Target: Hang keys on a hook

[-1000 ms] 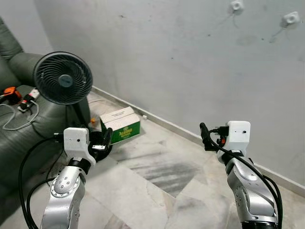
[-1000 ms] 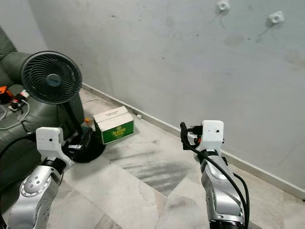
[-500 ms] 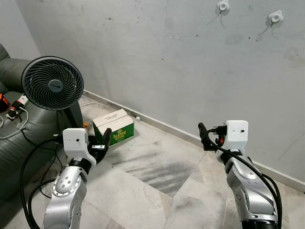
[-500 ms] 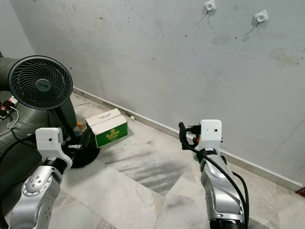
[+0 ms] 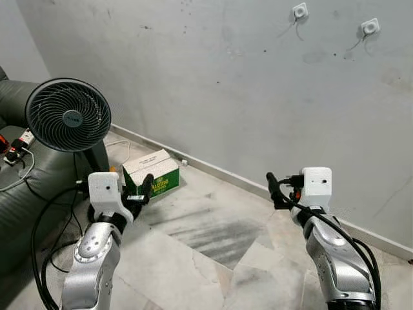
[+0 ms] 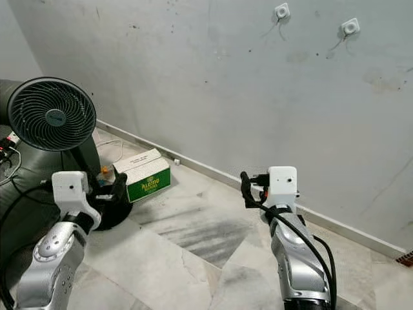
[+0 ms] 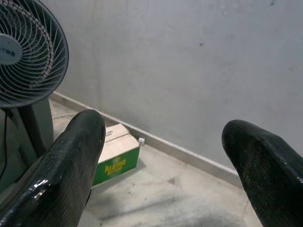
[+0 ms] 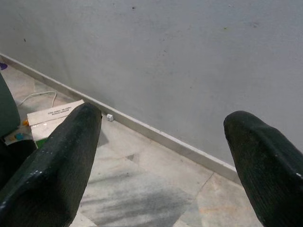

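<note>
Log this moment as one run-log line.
left end effector: open, empty | right end effector: open, empty | hooks: high on wall | keys: unseen | fan, green box: left

A home room; sofa [image 5: 19, 194], standing fan [image 5: 68, 115], marble floor [image 5: 213, 252], wall hooks [image 5: 299, 11]

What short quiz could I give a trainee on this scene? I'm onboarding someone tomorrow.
1. True or false: the left hand holds keys.
2. How many white hooks are on the wall?
3. What sits on the floor beside the fan? A) a bucket B) a green and white box C) a shoe

Key:
1. False: the fingers are spread with nothing between them, as on the right hand.
2. Two, high up: the second is right of the first.
3. B
</note>
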### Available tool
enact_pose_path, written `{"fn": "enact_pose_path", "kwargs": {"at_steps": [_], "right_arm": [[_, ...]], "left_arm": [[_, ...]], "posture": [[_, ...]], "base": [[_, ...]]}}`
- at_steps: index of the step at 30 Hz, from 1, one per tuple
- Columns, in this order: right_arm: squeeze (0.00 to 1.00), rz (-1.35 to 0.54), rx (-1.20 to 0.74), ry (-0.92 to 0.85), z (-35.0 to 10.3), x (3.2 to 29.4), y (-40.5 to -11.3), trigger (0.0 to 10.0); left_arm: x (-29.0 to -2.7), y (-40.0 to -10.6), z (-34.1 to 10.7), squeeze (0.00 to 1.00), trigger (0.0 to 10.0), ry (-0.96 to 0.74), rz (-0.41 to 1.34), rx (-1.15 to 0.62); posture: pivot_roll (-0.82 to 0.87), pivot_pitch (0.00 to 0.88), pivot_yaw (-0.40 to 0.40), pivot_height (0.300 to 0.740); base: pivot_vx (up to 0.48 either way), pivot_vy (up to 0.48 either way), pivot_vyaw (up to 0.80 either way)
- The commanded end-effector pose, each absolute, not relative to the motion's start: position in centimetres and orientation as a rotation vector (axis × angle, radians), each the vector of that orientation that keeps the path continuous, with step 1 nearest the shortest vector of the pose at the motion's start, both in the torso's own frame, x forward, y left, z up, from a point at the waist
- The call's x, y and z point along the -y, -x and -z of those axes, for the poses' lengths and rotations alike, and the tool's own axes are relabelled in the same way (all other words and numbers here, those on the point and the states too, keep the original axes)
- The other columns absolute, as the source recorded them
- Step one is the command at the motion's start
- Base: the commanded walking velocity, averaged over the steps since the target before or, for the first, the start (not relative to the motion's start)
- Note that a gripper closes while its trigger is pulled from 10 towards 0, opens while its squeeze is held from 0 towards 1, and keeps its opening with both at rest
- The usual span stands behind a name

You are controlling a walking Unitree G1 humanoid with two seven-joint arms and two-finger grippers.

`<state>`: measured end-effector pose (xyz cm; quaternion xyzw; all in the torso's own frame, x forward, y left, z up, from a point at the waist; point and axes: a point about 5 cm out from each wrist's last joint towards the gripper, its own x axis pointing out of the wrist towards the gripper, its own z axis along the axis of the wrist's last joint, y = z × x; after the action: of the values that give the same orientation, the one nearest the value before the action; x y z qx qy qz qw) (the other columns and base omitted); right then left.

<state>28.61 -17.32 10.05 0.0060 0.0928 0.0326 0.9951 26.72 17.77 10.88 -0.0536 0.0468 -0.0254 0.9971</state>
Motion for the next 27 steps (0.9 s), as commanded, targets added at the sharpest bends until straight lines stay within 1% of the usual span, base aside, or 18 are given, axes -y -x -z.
{"fn": "enact_pose_path", "kwargs": {"at_steps": [1,2,8,16,27], "right_arm": [[0.0,-0.063,-0.169,-0.017,-10.45,17.23,-28.74,10.0],[0.0,-0.064,-0.166,-0.019,-10.51,17.23,-28.76,10.0],[0.0,-0.08,-0.155,-0.008,-10.77,17.2,-28.86,10.0],[0.0,-0.094,-0.157,0.004,-10.78,17.1,-28.99,10.0],[0.0,-0.094,-0.157,0.002,-10.77,16.96,-29.06,10.0]], "left_arm": [[-17.8,-26.78,-10.7,0.0,10.0,0.117,0.039,-0.114],[-17.75,-26.81,-10.69,0.0,10.0,0.118,0.041,-0.115],[-17.45,-26.83,-10.63,0.0,10.0,0.13,0.049,-0.121],[-17.57,-26.7,-10.49,0.0,10.0,0.14,0.038,-0.13],[-17.66,-26.86,-10.52,0.0,10.0,0.136,0.04,-0.135]], "posture": [[0.0,0.0,0.008,0.74],[0.0,0.0,0.008,0.74],[-0.01,0.0,-0.001,0.74],[-0.01,0.0,-0.006,0.74],[-0.01,0.0,-0.001,0.74]], "base": [[0.0,0.0,-0.8],[0.0,0.0,-0.8],[0.0,0.042,0.0],[0.0,0.358,0.0],[0.0,0.416,0.0]]}}
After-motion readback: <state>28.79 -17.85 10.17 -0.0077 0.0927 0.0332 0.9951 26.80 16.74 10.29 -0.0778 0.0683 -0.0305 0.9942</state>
